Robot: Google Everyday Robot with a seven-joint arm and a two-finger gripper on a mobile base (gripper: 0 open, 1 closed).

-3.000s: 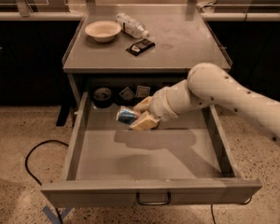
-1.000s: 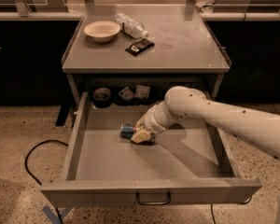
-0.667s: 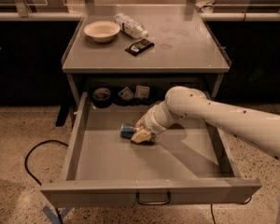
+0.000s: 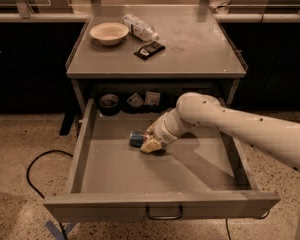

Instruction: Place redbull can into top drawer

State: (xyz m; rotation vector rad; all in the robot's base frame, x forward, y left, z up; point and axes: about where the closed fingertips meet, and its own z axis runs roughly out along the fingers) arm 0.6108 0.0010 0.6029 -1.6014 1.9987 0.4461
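The top drawer (image 4: pixel 85 149) is pulled wide open below the tabletop, and its dark loop handle (image 4: pixel 164 215) shows on the front panel. The redbull can (image 4: pixel 136 138), blue and silver, lies on its side on the drawer floor, left of centre. My gripper (image 4: pixel 150 138) is down inside the drawer at the can's right end, with one pale finger (image 4: pixel 153 145) in front of the can and the other behind it. It is open around the can. My white arm reaches in from the right.
On the tabletop (image 4: pixel 200 49) stand a white bowl (image 4: pixel 109 33), a lying clear water bottle (image 4: pixel 139 27) and a dark packet (image 4: pixel 149 50). At the drawer's back lie a dark round object (image 4: pixel 109 102) and two small packets (image 4: pixel 135 100). A black cable (image 4: pixel 35 169) runs on the floor at left.
Three seconds ago the can was held above the drawer floor; it has come down to the floor. Over the last second nothing has visibly moved.
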